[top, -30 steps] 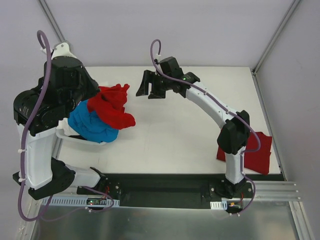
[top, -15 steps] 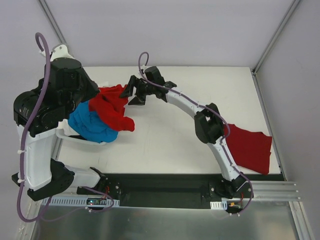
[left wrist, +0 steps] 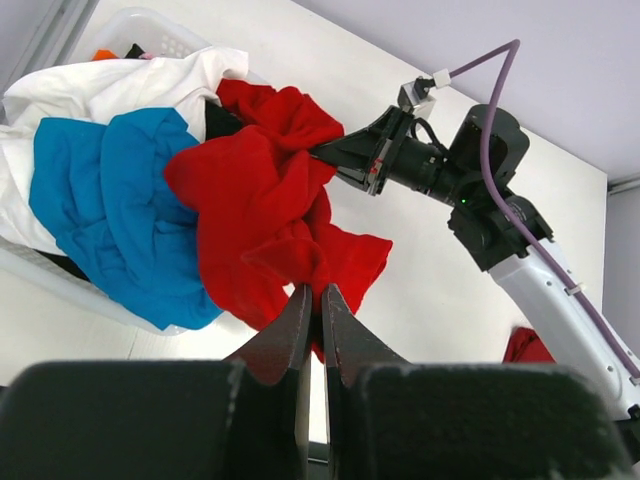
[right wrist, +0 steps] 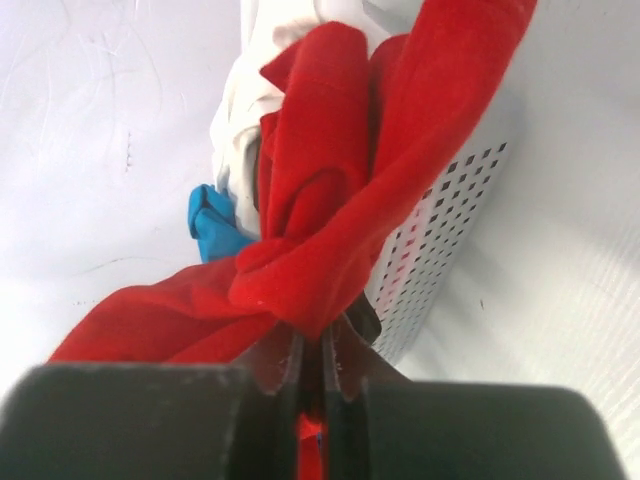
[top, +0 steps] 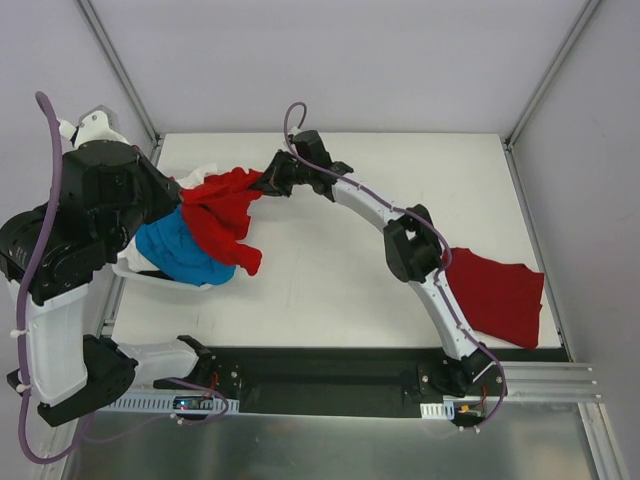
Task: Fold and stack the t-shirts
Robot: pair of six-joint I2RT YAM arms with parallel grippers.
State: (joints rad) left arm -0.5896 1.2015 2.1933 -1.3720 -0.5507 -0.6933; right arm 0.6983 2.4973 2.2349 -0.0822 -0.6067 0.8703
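A crumpled red t-shirt spills out of the white basket over a blue t-shirt and a white t-shirt. My right gripper is stretched across the table and shut on the red t-shirt's upper right bunch; red cloth shows between its fingertips. In the left wrist view the right gripper bites into the red t-shirt. My left gripper hangs well above the pile, shut, with the red t-shirt held. A second red t-shirt lies flat at the table's right.
The basket's perforated wall stands right beside the right gripper. The blue t-shirt and white t-shirt fill the basket's left side. The raised left arm covers the table's left edge. Bare table lies between the basket and the flat red t-shirt.
The right arm swung left to the basket and its open jaws shut on the red t-shirt's top. The left arm shifted left and back.
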